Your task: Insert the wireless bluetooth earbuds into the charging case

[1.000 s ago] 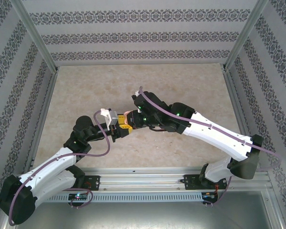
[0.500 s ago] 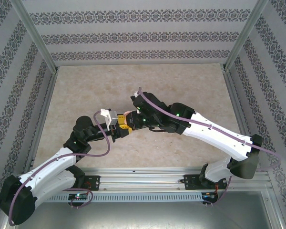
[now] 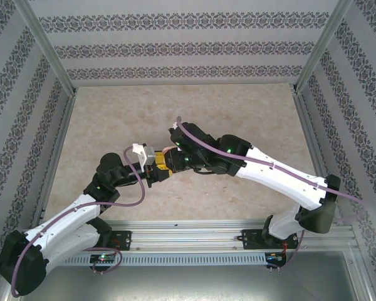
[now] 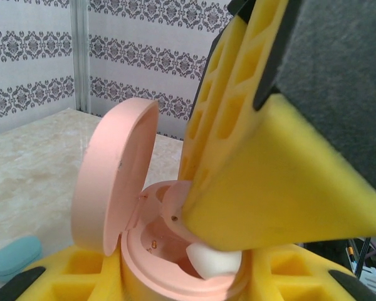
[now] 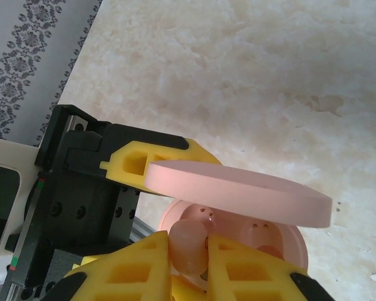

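The right gripper (image 5: 189,243) is clamped on a pink earbud (image 5: 183,252) — just over the open pink charging case (image 4: 113,182) — which the left gripper (image 4: 182,279) clamps.

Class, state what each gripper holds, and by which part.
Left gripper clamps the open pink charging case by its base; right gripper pinches a pink earbud by its rounded body.

Marbled beige table (image 3: 238,113); closed blue oval case (image 4: 12,256) on it
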